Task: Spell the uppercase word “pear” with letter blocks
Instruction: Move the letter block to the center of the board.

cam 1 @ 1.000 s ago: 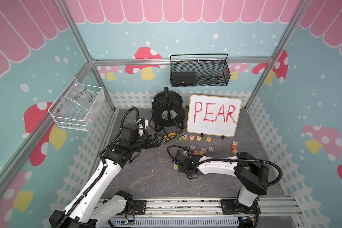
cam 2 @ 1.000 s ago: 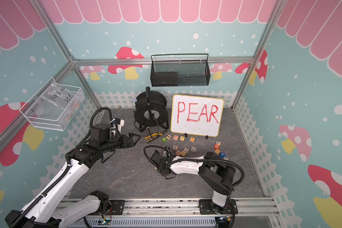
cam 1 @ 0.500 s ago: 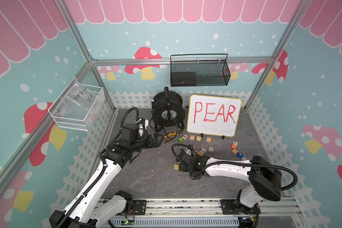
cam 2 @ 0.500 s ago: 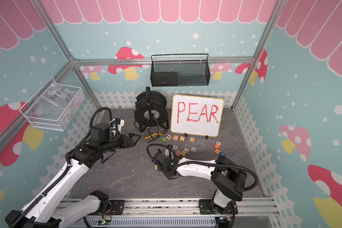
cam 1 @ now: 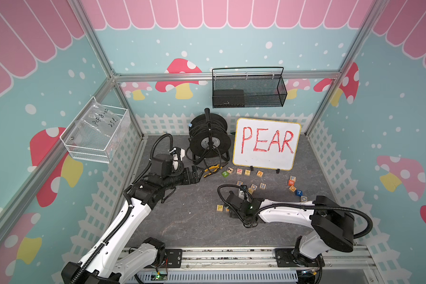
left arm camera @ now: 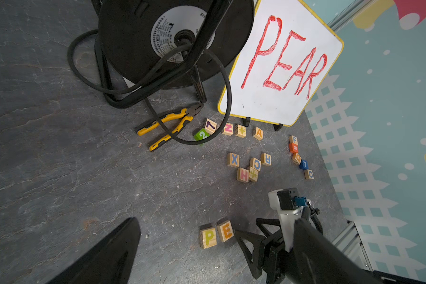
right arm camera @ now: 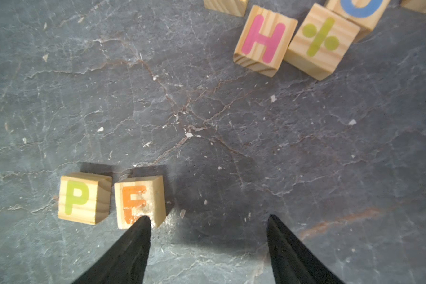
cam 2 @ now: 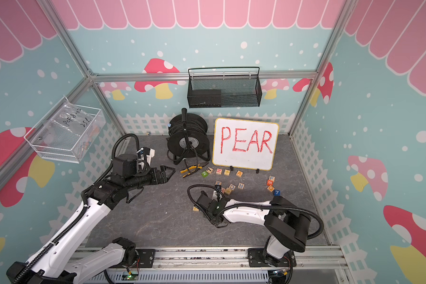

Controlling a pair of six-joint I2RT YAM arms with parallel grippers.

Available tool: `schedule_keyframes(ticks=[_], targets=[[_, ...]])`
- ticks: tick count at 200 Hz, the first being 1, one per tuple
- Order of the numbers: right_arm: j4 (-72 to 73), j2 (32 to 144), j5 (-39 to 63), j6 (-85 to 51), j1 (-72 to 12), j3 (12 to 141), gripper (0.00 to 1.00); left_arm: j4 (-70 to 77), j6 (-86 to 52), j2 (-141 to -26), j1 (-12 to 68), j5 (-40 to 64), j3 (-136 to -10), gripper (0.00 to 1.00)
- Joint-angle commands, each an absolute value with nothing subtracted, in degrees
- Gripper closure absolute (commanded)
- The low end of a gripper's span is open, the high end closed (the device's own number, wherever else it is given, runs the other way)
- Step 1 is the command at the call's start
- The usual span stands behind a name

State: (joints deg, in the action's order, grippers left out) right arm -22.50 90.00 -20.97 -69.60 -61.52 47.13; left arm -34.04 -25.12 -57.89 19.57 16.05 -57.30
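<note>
The P block [right arm camera: 84,198] and the E block [right arm camera: 139,201] lie side by side on the dark floor, seen from afar as P [left arm camera: 208,237] and E [left arm camera: 225,231]. My right gripper [right arm camera: 207,218] is open and holds nothing. One fingertip [right arm camera: 140,223] overlaps the E block's near edge. In a top view the right gripper [cam 1: 230,211] sits just right of the P block [cam 1: 219,208]. The A block [cam 1: 260,174] lies in front of the whiteboard, the R block [cam 1: 263,186] among loose blocks. My left gripper [cam 1: 199,172] hovers open near the pliers, far from the blocks.
A black cable reel [cam 1: 208,140] and yellow pliers [cam 1: 213,169] stand at the back. The whiteboard [cam 1: 266,143] reads PEAR. Other blocks form a row [left arm camera: 228,129], a cluster [left arm camera: 246,172] and a line [left arm camera: 299,158] at right. Fence walls surround the floor.
The right gripper's jaws have opened and let go of the E block, which now rests beside the P. The right arm drew back slightly. The left arm has not moved.
</note>
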Motion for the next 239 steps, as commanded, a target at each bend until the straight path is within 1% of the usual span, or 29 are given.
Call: schedule_keyframes(ticks=[1,31,109,183,239], targets=[[-20.9,91.2,-20.9,-68.2,-61.4,46.4,0.23,-34.3,-24.9,-57.1,19.6,15.8,-58.0,0.01],[-21.0,91.0,-21.5,-68.8,-61.0,45.8,0.23,-34.3,-24.8,-57.0,19.6,15.8,-58.1,0.01],[-21.1,86.1,-22.7,-69.8,-59.5,41.8,0.22,-34.3,-24.8,-57.4,19.6,15.8,-58.1,0.01],[-19.6,92.3,-20.9,-66.3,-59.3,45.2,0.22,-34.3,-24.7,-57.6,19.6,15.7,-58.1,0.01],[-18.2,94.1,-19.6,-65.0,-59.3,46.6,0.22,-34.3,-24.7,-57.7,19.6,15.6,-58.1,0.01]])
